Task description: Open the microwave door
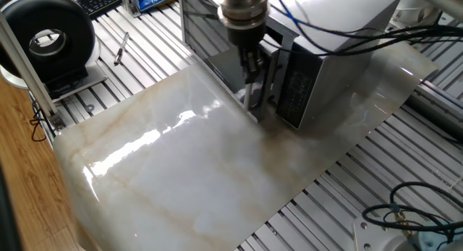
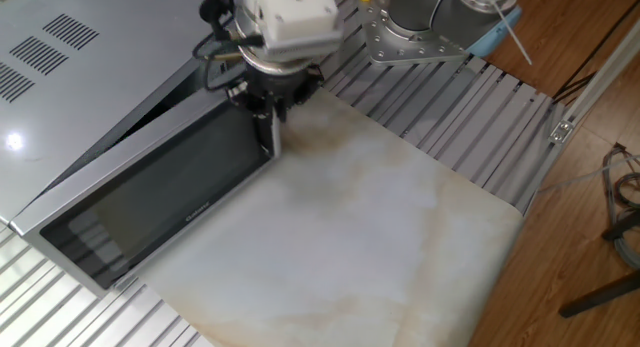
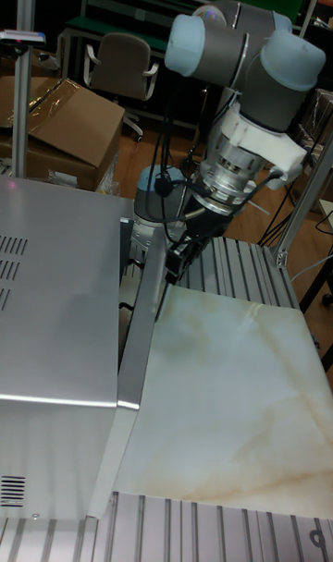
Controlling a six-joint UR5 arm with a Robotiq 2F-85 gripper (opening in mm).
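Microwave [image 1: 340, 56]: boxy silver-grey sheet-metal oven with louvred vents in its flat top, standing at the far edge of a glossy, cream marble-patterned slab [image 1: 202, 171] that lies on the ribbed aluminium counter [image 1: 333, 207]. Microwave door [image 2: 150, 202]: a long rectangular panel of glossy dark glass in a silver frame, hinged at the end away from the arm and standing ajar; the other fixed view shows a dark wedge-shaped gap between its top edge and the oven body, widest at the handle end. Keypad panel [image 1: 293, 92]: narrow, dark, with rows of small buttons, just beside the door's free edge. End effector [image 1: 251, 81]: dark two-finger unit under a ribbed metal wrist, pointing downward at the door's free end, its fingers [image 2: 268, 127] closed around the vertical silver bar handle there; the handle itself is largely hidden behind them. Arm [image 3: 250, 72]: grey tubular links with pale blue caps and a white flange block, reaching over from the counter's side, with black and blue cables trailing over the oven top. Open room: the slab in front of the door is smooth, reflective and bare right up to its rounded front edge. Periphery: black ring-shaped device [image 1: 47, 37] on a stand, pen [image 1: 121, 48] and keyboard [image 1: 101, 1] on the ribbed surface well apart from the oven.
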